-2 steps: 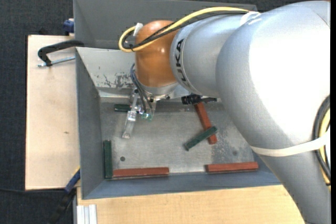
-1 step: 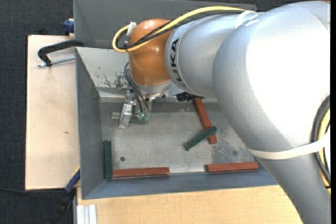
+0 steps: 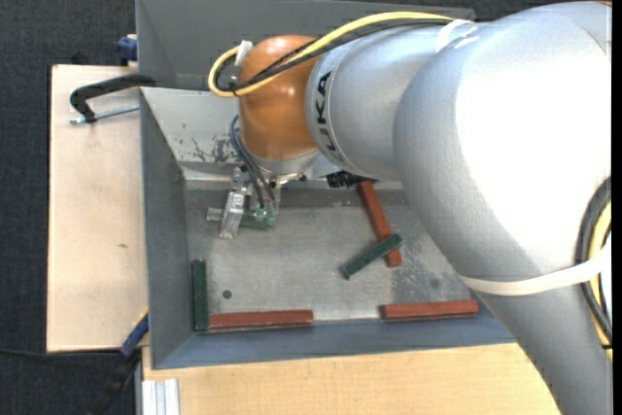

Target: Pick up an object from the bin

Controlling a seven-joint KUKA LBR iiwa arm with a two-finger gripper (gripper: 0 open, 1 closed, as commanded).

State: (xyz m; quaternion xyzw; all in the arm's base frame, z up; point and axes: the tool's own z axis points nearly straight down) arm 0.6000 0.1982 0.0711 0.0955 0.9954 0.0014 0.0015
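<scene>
Green lump [image 3: 263,219]: small and dark green, on the bin floor in the far left part, near the back wall and right at the gripper's tip.
Bin [image 3: 160,238]: grey metal, with a scuffed floor and sloping walls.
Left green stick [image 3: 198,294]: lies along the foot of the left wall and runs towards the near left corner.
Gripper [image 3: 247,217]: pointed down at the floor, just left of the green lump. Cannot tell whether it is open, closed or gripping the lump.
Near red stick [image 3: 260,317]: flat along the near wall, with its left end by the lower end of the left green stick.
Orange cover [image 3: 277,102]: rounded, directly above the gripper, with a yellow cable [image 3: 330,34] looping over it.
Tilted green stick [image 3: 367,259]: mid-floor, slanting, with its upper right end crossing the tilted red stick.
Tilted red stick [image 3: 377,221]: slants down to the right from under the arm.
Right red stick [image 3: 430,310]: flat along the near wall, well apart from the near red stick.
Arm [image 3: 466,112]: silver, reaching in from the right above the right half of the bin.
</scene>
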